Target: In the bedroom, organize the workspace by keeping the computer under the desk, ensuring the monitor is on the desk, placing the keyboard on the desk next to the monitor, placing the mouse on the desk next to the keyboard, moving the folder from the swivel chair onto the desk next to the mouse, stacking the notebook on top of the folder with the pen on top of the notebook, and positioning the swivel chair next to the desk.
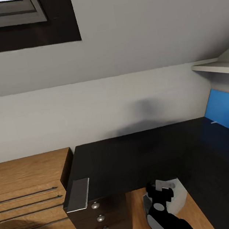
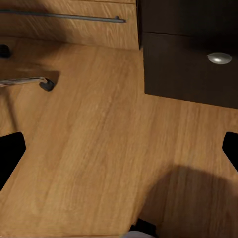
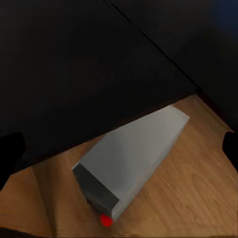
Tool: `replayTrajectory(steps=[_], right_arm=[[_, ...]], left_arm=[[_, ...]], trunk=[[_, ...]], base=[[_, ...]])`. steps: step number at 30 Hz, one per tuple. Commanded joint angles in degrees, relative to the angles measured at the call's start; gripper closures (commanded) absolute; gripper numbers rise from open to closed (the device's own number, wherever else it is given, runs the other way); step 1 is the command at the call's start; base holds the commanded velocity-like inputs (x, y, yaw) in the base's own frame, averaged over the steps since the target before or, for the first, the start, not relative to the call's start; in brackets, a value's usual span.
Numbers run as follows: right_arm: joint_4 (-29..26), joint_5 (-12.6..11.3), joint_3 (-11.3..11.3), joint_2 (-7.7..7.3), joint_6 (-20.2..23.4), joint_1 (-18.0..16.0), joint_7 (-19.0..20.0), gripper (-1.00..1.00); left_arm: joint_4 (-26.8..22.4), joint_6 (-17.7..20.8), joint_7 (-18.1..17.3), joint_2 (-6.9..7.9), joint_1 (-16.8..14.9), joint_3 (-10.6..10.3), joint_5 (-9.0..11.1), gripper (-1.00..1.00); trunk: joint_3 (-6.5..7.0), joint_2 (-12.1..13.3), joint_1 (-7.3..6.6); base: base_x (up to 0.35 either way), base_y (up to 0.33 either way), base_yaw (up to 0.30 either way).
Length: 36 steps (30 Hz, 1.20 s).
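Right gripper [image 1: 163, 192], jaws spread wide, hangs above the computer [image 3: 130, 158], which stands on the floor at the desk [image 1: 144, 158] edge. Left gripper's jaws spread over bare floor [image 2: 99, 148].

A light-grey box, the computer [image 3: 131, 156], stands on the wooden floor [image 3: 198, 198], seen from above and at a slant. Its darker front face carries a red dot [image 3: 106, 220] at the lower edge. The far end of the case reaches under the edge of the glossy black tabletop [image 3: 74, 74], which spreads across most of the view. A thin seam runs diagonally over that black surface. At both side edges of the picture, the dark tips of the right gripper's [image 3: 119, 153] jaws stand well apart.
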Motion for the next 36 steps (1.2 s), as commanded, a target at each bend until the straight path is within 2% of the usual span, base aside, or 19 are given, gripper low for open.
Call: replayTrajectory(steps=[1,5,9,10,14,17,20,22,25,28,30,36], right_arm=[[0.41,-0.46,0.84,-0.07,-2.0,1.21,-0.28,-1.0],[2.06,0.2,2.87,-0.16,-7.32,3.79,-0.27,-1.0],[4.71,0.57,4.6,-0.18,-11.18,4.94,-0.27,-1.0],[8.38,0.73,5.77,-0.04,-14.54,5.42,-0.27,-1.0],[12.57,0.79,6.35,0.45,-18.17,5.62,-0.2,-1.0],[18.05,0.82,6.82,1.44,-22.6,5.71,0.06,-1.0],[21.81,0.83,7.0,1.91,-25.27,5.74,0.48,-1.0],[23.26,0.78,7.01,1.99,-26.14,5.75,1.01,-1.0],[26.49,0.64,6.87,2.05,-27.2,5.75,4.03,-1.0],[29.2,0.4,6.54,2.01,-27.51,5.76,8.04,-1.0],[31.61,0.12,5.69,1.74,-27.68,5.76,13.61,-1.0],[32.23,0.02,4.99,1.61,-27.72,5.76,15.2,-1.0]], left_arm=[[0.04,0.02,0.4,0.0,-0.05,-0.5,0.21,-1.0],[0.04,0.17,0.41,-0.04,-0.05,-0.5,0.21,-1.0],[0.04,0.24,0.42,-0.02,-0.05,-0.5,0.2,-1.0],[0.04,0.3,0.42,0.01,-0.05,-0.51,0.2,-1.0],[0.04,0.32,0.42,0.01,-0.05,-0.51,0.2,-1.0],[0.04,0.33,0.42,0.01,-0.05,-0.51,0.2,-1.0],[0.04,0.28,0.38,-0.03,-0.05,-0.51,0.2,-1.0],[0.04,0.27,0.36,-0.04,-0.05,-0.51,0.2,-1.0],[0.04,0.26,0.34,-0.05,-0.05,-0.56,0.14,-1.0],[0.04,0.25,0.34,-0.06,-0.05,-0.58,0.13,-1.0],[0.04,0.25,0.33,-0.06,-0.05,-0.59,0.11,-1.0],[0.04,0.25,0.33,-0.06,-0.05,-0.54,0.12,-1.0]], trunk=[[-0.08,-0.07,0.01],[-0.08,-0.07,0.01],[-0.08,-0.07,0.01],[-0.08,-0.07,0.01],[-0.08,-0.07,0.01],[-0.08,-0.07,0.01],[-0.08,-0.07,0.01],[-0.08,-0.07,0.01],[-0.08,-0.07,0.01],[-0.08,-0.07,0.01],[-0.08,-0.07,0.01],[-0.08,-0.07,0.01]], base=[[0.0,0.0,0.278],[0.0,0.0,0.278],[0.0,0.0,0.279],[0.0,0.0,0.279],[0.0,0.0,0.279],[0.0,0.0,0.279],[0.0,0.0,0.279],[0.0,0.0,0.279],[-0.032,0.0,0.279],[-0.166,0.0,0.279],[-0.277,0.0,0.279],[-0.322,0.0,0.279]])
